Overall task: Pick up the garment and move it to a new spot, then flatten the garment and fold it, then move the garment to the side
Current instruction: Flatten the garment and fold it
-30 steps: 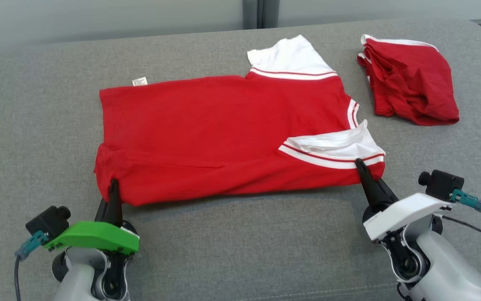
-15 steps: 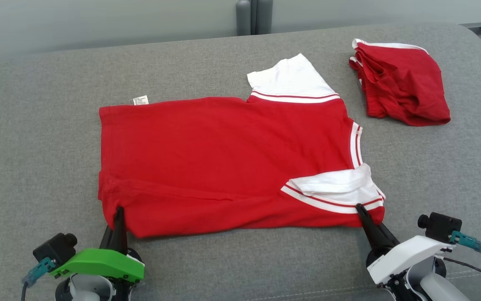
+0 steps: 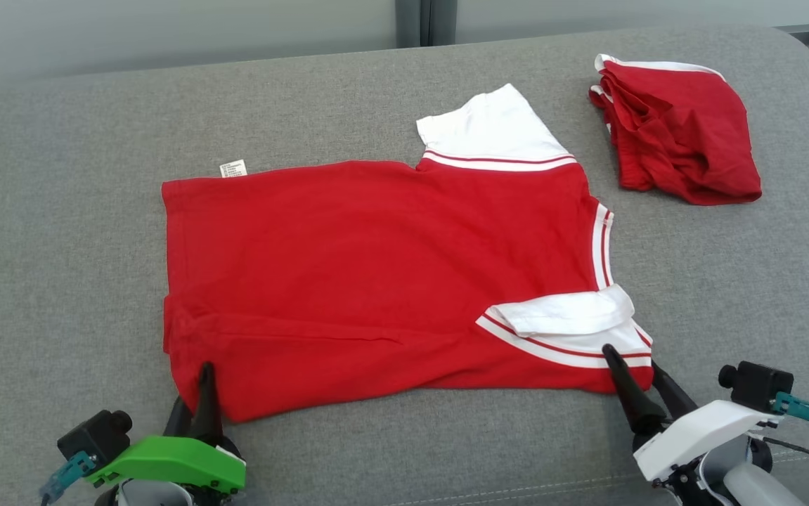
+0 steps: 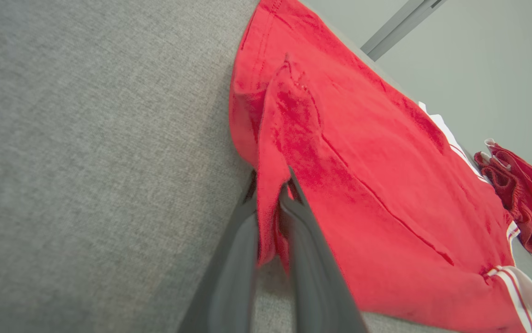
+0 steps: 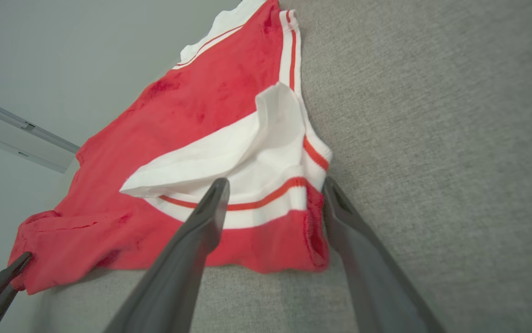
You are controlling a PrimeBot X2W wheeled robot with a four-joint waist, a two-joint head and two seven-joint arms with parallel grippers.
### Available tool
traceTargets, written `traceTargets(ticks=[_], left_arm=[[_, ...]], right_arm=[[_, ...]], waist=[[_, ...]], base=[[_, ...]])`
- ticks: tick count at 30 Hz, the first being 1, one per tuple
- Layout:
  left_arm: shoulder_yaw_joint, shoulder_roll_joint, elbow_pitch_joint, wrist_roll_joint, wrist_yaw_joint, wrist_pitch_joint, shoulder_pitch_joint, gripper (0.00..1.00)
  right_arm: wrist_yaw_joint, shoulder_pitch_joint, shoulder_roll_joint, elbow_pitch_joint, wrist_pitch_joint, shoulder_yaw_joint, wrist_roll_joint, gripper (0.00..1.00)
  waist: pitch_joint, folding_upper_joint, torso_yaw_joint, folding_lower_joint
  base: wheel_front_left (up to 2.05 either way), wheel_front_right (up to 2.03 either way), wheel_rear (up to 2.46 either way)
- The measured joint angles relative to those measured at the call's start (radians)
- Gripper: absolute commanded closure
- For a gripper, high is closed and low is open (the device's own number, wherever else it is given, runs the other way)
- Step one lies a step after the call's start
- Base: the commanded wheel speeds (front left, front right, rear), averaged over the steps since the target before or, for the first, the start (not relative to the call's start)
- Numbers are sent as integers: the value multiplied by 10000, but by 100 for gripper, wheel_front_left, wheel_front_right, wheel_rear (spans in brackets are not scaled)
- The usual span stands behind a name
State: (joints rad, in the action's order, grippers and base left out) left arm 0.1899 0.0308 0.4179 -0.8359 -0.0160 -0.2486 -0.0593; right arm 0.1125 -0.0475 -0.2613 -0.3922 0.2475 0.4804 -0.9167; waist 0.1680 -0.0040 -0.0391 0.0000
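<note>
Near edge of the cushion (image 3: 60, 246): the left gripper (image 4: 270, 178), narrow, pinches the shirt (image 3: 376, 267) by its hem corner. The right gripper (image 5: 276, 185) gapes wide astride the shoulder. The shirt lies flat mid-cushion. If the left backs off while pinching, the hem drags and rumples.

left gripper (image 3: 195, 385): two long dark grey tapered fingers poking out from a bright green plastic cover (image 3: 165, 467), plus a little black boxy camera (image 3: 93, 436) with a teal plug (image 3: 65, 469) on it. right gripper (image 3: 631, 357) is the same build but with a white plastic cover (image 3: 699, 434), its own small black camera (image 3: 755, 385), a teal connector (image 3: 801, 409) and a thin black cable (image 3: 798, 450). there's a pale grey wrist shell (image 3: 745, 488) underneath.
</note>
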Motion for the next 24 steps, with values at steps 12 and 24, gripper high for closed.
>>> traceTargets(ticks=[12,24], left_arm=[[-493,907,-1193,665,483,-2,-213,0],[683,1346,-1258,1722,842,1735,-3365,0]], right_arm=[[-514,-244,-1223,779,27,-880,708,0],[-418,-3182,-2598,2092,-936,-155,2452,0]], waist=[[371,0,-153,0],[1246,0,-113,0]], base=[[0,0,0],[0,0,0]])
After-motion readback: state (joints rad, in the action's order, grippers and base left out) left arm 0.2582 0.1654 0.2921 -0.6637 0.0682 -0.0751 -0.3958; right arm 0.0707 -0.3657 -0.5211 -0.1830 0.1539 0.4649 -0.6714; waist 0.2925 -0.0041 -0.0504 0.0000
